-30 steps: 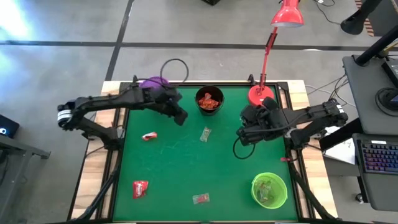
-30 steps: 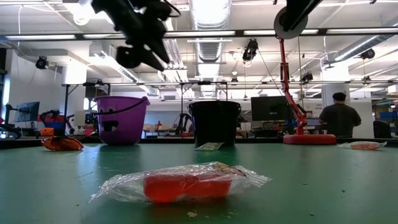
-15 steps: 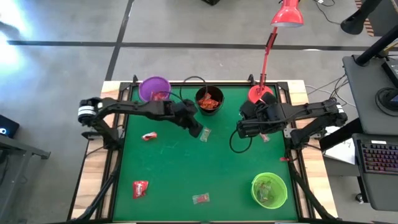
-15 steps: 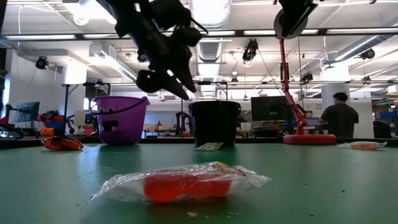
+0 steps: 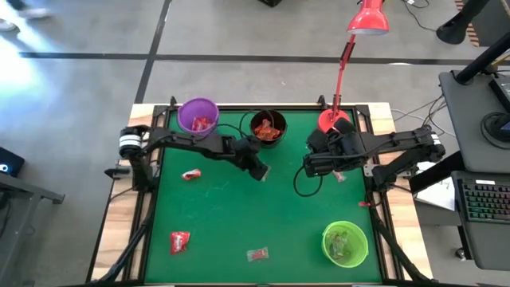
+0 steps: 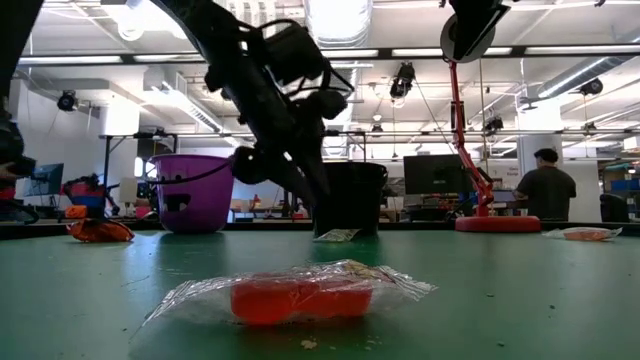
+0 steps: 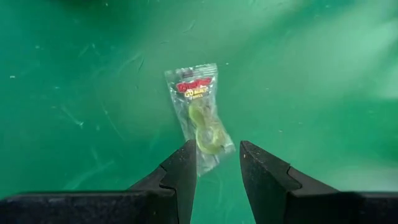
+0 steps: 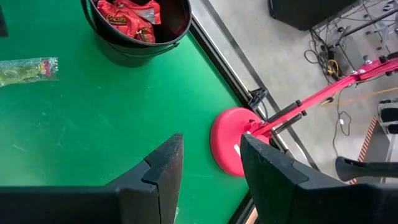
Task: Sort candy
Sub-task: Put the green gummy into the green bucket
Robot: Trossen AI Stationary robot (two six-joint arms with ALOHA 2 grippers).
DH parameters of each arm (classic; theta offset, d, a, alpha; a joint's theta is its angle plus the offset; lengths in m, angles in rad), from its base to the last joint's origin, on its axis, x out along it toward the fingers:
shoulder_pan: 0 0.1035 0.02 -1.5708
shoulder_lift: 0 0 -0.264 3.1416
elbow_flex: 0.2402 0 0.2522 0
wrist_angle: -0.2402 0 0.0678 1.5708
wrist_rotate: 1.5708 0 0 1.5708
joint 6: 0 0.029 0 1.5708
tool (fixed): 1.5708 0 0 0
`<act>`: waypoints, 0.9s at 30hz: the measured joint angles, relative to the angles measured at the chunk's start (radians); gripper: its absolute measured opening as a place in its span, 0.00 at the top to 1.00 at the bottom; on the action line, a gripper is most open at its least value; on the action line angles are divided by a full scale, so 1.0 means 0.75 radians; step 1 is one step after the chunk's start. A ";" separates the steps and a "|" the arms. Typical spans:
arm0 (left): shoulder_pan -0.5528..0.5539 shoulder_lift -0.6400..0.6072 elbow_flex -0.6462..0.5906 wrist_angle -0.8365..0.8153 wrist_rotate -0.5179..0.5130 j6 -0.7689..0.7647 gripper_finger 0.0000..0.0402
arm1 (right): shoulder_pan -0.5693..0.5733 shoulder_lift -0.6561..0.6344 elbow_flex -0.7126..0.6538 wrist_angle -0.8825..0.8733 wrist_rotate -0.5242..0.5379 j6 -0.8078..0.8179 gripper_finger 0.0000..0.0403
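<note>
A greenish cellophane candy [image 7: 199,118] lies flat on the green table [image 5: 231,215], in front of the black cup [image 5: 268,127]; the low view shows this candy [image 6: 337,235] too. My left gripper [image 7: 216,154] is open and slants down over it, one finger on either side of the wrapper's near end. In the low view the left gripper [image 6: 318,192] is still above the table. My right gripper [image 8: 211,165] hangs open and holds nothing, above the table by the red lamp base [image 8: 239,140].
The purple cup [image 5: 198,115] and black cup stand at the far edge, and the green cup [image 5: 345,243] at the near right. Loose red candies lie at the left [image 5: 191,174], near left [image 5: 180,241] and near middle [image 5: 257,255]. Another candy [image 5: 340,177] lies under my right arm.
My left gripper has swung from beside the purple cup toward the table's right and come down, ending low over the greenish candy, still open. The candy has not moved.
</note>
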 joint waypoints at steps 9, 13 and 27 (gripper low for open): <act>0.001 0.158 0.145 -0.020 -0.001 0.030 0.74 | 0.000 0.000 0.000 0.003 -0.001 -0.022 0.62; 0.005 0.253 0.227 -0.132 0.000 0.044 0.74 | 0.000 0.000 0.000 0.003 -0.010 -0.023 0.62; 0.005 0.350 0.308 -0.182 -0.014 0.099 0.81 | 0.001 0.000 0.000 0.002 -0.013 -0.024 0.62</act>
